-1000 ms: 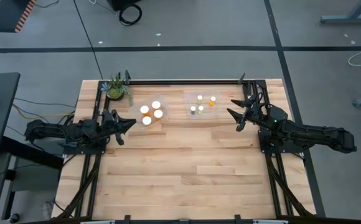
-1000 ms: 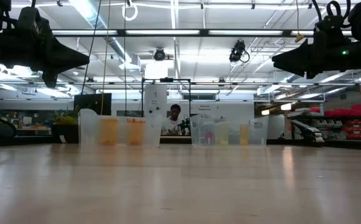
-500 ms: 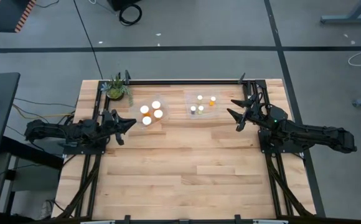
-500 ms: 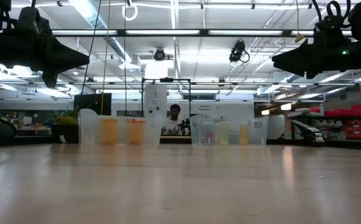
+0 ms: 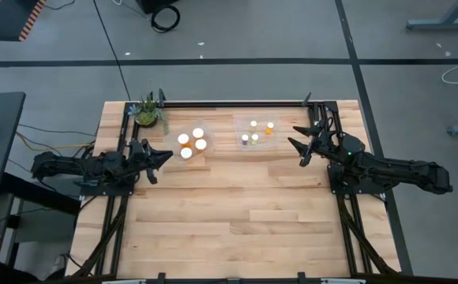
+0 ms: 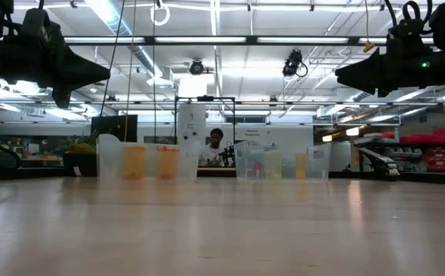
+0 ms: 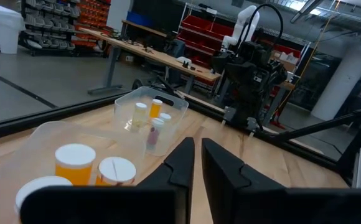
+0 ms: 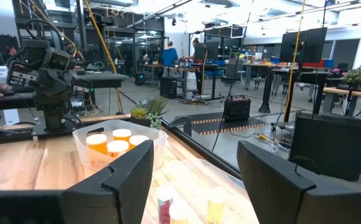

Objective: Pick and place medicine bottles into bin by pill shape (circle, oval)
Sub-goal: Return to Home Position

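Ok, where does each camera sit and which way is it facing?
High: overhead, straight down on table; left gripper, right gripper.
Low: tabletop height, facing left bin, right bin; grippers at upper corners.
Left wrist: faces right bin, right arm; own fingers.
Right wrist: faces left bin, left arm; own open fingers.
Wrist views share both bins.

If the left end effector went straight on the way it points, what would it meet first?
Likely nothing near: the left end effector points across the bin of wide-capped bottles, but the low view shows it held well above the bin's rim. Depth is unclear.
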Motion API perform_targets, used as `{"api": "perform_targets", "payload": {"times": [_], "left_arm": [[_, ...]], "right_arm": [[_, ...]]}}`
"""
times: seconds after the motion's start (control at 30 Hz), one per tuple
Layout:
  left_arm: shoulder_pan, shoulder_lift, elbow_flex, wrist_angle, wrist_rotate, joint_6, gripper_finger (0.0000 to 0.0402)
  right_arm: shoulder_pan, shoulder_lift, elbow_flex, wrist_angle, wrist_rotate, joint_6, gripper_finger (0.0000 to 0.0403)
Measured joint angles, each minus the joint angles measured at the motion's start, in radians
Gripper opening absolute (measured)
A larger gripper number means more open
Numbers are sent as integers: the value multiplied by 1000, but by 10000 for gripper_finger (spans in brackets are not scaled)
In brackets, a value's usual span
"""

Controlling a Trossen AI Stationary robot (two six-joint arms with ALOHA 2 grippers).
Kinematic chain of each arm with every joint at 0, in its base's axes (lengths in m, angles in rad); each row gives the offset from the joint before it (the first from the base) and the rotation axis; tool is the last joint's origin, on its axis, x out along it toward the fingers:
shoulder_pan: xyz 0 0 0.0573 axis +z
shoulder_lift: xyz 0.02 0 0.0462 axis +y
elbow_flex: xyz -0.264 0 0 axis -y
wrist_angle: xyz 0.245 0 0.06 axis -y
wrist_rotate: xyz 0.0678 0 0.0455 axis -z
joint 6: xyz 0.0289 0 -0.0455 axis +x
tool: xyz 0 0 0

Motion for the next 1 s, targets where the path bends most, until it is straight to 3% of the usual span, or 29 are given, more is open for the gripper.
{"api": "perform_targets", "payload": {"times": [1.0], "left_arm": [[0, 0, 0, 0, 0, -1, 30]], "right_arm": [[0, 0, 0, 0, 0, 0, 239]]}}
